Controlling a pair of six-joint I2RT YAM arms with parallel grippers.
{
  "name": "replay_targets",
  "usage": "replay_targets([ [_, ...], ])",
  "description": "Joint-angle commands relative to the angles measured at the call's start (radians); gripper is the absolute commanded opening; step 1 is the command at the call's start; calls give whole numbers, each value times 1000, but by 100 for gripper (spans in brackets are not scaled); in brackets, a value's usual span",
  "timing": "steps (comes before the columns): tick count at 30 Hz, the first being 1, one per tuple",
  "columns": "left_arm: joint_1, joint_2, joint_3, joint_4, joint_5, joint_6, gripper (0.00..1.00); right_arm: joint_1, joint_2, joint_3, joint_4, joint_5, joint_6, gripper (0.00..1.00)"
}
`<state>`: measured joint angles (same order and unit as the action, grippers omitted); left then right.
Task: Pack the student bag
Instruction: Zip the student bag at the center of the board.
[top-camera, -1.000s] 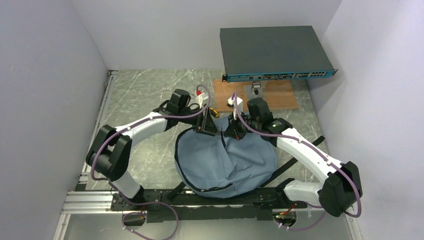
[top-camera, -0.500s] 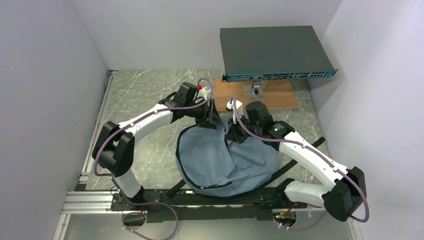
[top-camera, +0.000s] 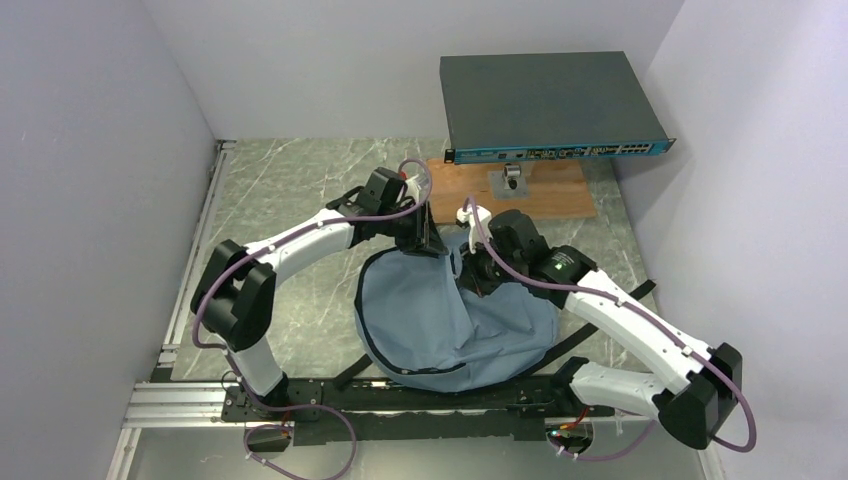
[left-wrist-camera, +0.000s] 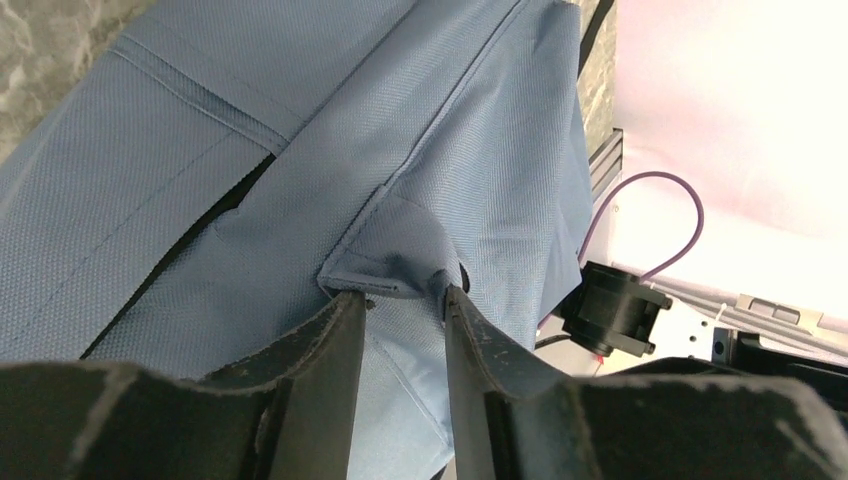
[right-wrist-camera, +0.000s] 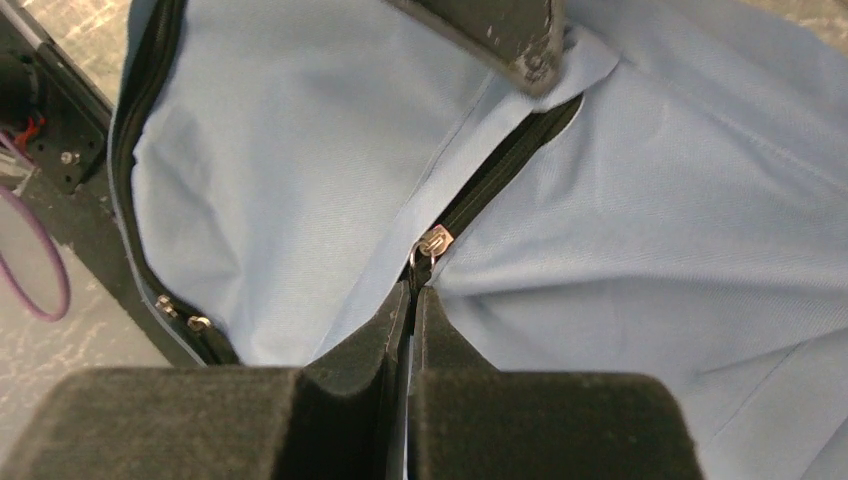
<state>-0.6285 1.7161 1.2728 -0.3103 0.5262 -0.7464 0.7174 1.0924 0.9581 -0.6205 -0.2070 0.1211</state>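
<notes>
Left arm (top-camera: 300, 240): elbow folded out at the left side of the table (top-camera: 290, 190), white forearm running up and to the right, wrist bent so that the left gripper (top-camera: 425, 240) points down at the far rim of the student bag (top-camera: 450, 320). Right arm (top-camera: 630, 320): elbow low at the near right corner, forearm stretched up and to the left, right gripper (top-camera: 482, 280) tipped down onto the bag's upper middle, just beside the left one. The bag lies flat on the table between the two arms, blue-grey cloth uppermost, black straps trailing off toward the near edge and to the right. Left wrist view: the two dark fingers (left-wrist-camera: 320, 380) stand a little apart, with a raised fold of the bag's cloth (left-wrist-camera: 395, 270) between the tips. I cannot tell whether it is firmly pinched. Right wrist view: the fingers (right-wrist-camera: 360, 360) are pressed together, tips right at the metal zipper pull (right-wrist-camera: 434, 241), where the black zipper (right-wrist-camera: 500, 165) begins to part. Whether they nip the pull itself I cannot tell. One finger of the left gripper shows at the top of that view, resting on the cloth at the far end of the open zipper. Beyond the bag, a flat grey box (top-camera: 550, 100) stands on a mount over a wooden board (top-camera: 550, 192).
</notes>
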Motion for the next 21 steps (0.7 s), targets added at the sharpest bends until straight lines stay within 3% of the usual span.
replay_targets([
  [1,14,34,5,136,-104,13,36,18,-74,26,-173,-34,112,0],
  [9,41,61,-27,171,-119,14,33,30,-98,9,-334,-90,266,0],
  [21,94,76,-7,159,-98,60,34,48,-160,-178,-435,-183,399,0],
])
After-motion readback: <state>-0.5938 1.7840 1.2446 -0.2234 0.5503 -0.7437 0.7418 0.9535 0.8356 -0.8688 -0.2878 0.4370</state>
